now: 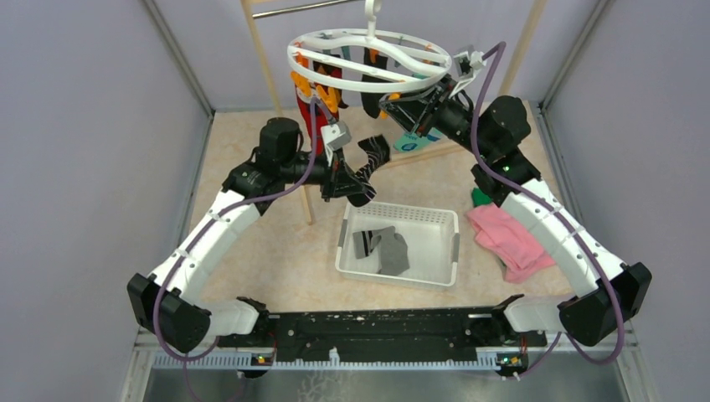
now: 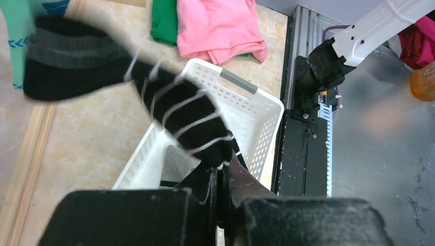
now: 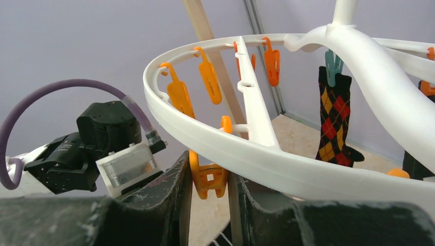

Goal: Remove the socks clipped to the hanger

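The white ring hanger [image 1: 368, 63] hangs at the back with orange clips. A red sock [image 1: 311, 117] and a black sock [image 1: 371, 96] hang from it, and an argyle sock [image 3: 334, 118] hangs from a teal clip. My left gripper [image 1: 356, 180] is shut on a black sock with thin white stripes [image 2: 174, 107] and holds it in the air above the basket's far left corner. My right gripper [image 3: 208, 179] is under the ring [image 3: 267, 154], its jaws closed on an orange clip [image 3: 208, 177] that holds no sock. A teal sock [image 1: 410, 141] shows below the right gripper.
A white perforated basket [image 1: 444, 219] in the middle of the table holds grey socks [image 1: 389, 247]. Folded pink cloth [image 1: 506, 239] and green cloth [image 1: 479, 198] lie to its right. The wooden rack post [image 1: 285, 117] stands behind my left arm. Grey walls enclose the sides.
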### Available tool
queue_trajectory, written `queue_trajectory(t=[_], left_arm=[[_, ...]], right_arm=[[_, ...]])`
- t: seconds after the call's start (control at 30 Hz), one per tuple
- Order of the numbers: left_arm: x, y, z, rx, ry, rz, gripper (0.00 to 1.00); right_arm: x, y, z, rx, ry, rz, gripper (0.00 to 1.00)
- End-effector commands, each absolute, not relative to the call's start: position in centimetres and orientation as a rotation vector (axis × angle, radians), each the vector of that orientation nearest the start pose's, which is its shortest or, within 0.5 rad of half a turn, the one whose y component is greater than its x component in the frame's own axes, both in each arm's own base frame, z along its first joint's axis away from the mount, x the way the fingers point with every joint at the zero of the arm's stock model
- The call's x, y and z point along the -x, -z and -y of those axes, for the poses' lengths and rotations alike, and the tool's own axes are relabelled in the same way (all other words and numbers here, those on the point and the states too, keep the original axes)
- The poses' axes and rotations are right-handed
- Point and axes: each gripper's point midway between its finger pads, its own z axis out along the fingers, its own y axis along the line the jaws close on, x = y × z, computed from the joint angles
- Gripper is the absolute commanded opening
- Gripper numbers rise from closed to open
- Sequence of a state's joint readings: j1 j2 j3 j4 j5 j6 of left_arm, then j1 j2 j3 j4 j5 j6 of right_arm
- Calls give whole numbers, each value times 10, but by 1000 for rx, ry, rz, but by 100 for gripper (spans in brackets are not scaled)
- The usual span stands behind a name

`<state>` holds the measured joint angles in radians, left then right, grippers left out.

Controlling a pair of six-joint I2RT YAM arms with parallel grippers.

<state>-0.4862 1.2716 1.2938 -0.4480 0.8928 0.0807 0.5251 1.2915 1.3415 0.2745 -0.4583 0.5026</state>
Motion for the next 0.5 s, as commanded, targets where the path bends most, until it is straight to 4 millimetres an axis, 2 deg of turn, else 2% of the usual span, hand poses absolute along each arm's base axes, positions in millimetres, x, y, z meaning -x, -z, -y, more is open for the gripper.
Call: queue_trajectory(t=[0.0, 0.1, 0.13, 0.2, 0.33, 0.37, 0.43, 0.47], left_arm=[[-232, -316, 279, -1138, 1163, -1610, 0], [-227, -297, 279, -1158, 1197, -1657, 0], [-226, -289, 279, -1166, 1199, -1673, 0], [-221, -270, 279, -1192, 1208, -1706, 0], [-206, -226, 283, -1299, 1193, -1781, 5], [-202, -215, 285, -1334, 1176, -1795, 8], [-193, -194, 287, -1430, 1130, -1806, 16], [-192, -185, 287, -1472, 1091, -1812, 26]], right_arm=[[-303, -498, -283, 433, -1153, -1238, 0], [-302, -493, -282, 432, -1144, -1261, 0], [-303, -491, -280, 429, -1137, -1273, 3], [-302, -484, -279, 421, -1129, -1299, 26], [-302, -464, -273, 404, -1100, -1352, 51], [-301, -460, -272, 403, -1095, -1362, 61], [-298, -448, -267, 396, -1073, -1389, 73], [-296, -441, -264, 390, -1057, -1406, 78]])
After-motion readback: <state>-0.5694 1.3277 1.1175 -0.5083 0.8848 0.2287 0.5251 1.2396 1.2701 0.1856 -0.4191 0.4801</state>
